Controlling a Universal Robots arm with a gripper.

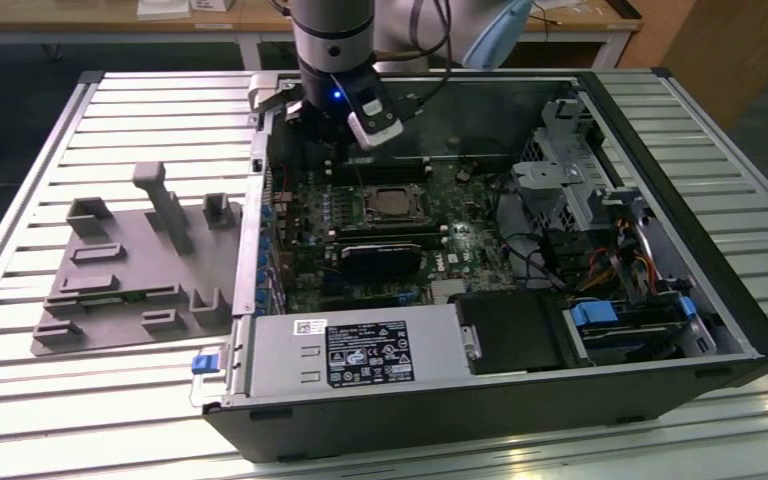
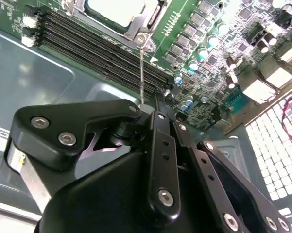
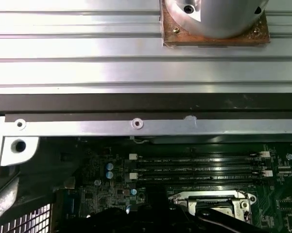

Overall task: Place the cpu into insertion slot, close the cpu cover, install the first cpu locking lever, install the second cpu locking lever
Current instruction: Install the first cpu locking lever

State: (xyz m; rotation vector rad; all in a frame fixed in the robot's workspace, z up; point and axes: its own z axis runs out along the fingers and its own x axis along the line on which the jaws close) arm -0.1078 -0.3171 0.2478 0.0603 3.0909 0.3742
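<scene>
Looks like the robot is on the lever part of the job. The cpu (image 2: 117, 8) is sitting in the socket (image 1: 387, 203) on the green board inside the open computer case (image 1: 704, 330), which is on the slatted desk (image 1: 91, 420). The cover (image 2: 136, 31) appears to be folded down over it, with the pale metal top showing through the window.

In the second wrist view, a thin wire locking lever (image 2: 142, 73) runs from the corner of the cover, just past the memory slots (image 2: 102, 48), straight to the end effector (image 2: 146, 108). The end effector looks nearly closed, with the lever's free end pinched in the narrow gap. The lever stands up off the board, so it isn't latched yet.

There's no way to tell whether this is the first or the second lever.

Best guess at what seating it calls for: swing the wire down flat beside the socket and tuck it sideways under its catch. That wire is skinny and springy, so the grip has to hold while it pushes.
</scene>
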